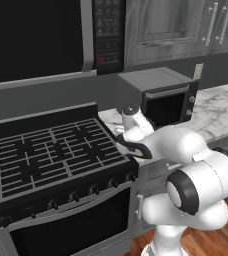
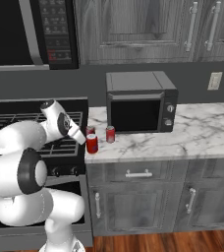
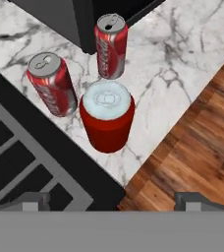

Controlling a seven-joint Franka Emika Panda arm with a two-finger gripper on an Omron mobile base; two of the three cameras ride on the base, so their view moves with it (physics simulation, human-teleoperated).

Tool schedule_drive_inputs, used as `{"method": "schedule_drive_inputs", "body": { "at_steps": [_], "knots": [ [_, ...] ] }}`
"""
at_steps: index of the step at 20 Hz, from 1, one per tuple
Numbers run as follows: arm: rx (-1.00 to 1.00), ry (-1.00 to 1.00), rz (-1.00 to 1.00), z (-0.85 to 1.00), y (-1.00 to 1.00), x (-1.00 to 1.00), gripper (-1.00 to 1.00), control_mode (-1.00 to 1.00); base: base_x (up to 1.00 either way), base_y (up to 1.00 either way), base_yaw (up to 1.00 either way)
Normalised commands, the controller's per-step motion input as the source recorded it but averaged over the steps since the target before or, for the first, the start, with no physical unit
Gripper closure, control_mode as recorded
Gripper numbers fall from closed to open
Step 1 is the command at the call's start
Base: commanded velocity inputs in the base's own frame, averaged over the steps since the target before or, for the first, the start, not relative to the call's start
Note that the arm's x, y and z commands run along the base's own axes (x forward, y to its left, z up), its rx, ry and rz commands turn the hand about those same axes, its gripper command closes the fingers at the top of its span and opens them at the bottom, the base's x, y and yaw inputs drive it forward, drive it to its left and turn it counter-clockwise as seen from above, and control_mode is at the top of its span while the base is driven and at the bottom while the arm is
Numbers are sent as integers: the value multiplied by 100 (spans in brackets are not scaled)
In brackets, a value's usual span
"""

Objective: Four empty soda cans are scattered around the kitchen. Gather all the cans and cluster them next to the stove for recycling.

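Look down the hand view and you get three soda cans standing upright on the marble counter (image 3: 182, 54), close together beside the stove (image 3: 25, 162). The nearest can (image 3: 106, 118) sits just above the gap between the finger tips (image 3: 33, 202); its top looks pale and flat. The can to its left (image 3: 52, 83) stands right by the stove's edge, and the far can (image 3: 110, 45) stands just in front of the dark countertop oven (image 3: 79, 19). Those two show silver tops with pull tabs and white Coca-Cola script down their red sides.

The gripper (image 3: 111, 204) is spread wide, with nothing between its tips; the nearest can is ahead of them, not pinched.

The right base view gives you the wider setting: the same cans (image 2: 92, 143) are clustered on the counter's left end, between the stove (image 2: 15, 123) and the countertop oven (image 2: 141, 103), with the arm's wrist (image 2: 60, 123) over the stove, to the left of them. One can there is partly hidden behind the nearest can.

In the left base view you see the burner grates (image 1: 56, 155) and front knobs (image 1: 93, 190) plainly, the overhead microwave (image 1: 51, 35) above, and the arm's white links covering the counter beside the stove. The microwave's keypad (image 1: 108, 30) has markings too small to read.
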Motion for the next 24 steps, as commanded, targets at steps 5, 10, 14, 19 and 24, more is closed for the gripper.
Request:
{"method": "schedule_drive_inputs", "body": {
  "at_steps": [5,10,14,19,24],
  "knots": [
    [5,0,37,13,2,-31,-100,-100,0,0,0],
    [1,0,28,17,6,-22,-100,-100,0,0,0],
    [1,0,12,22,12,-15,-100,-100,0,0,0],
    [3,1,7,26,8,-13,-100,-100,0,0,0],
    [1,3,3,18,9,-11,-100,-100,0,0,0]
  ]
}}
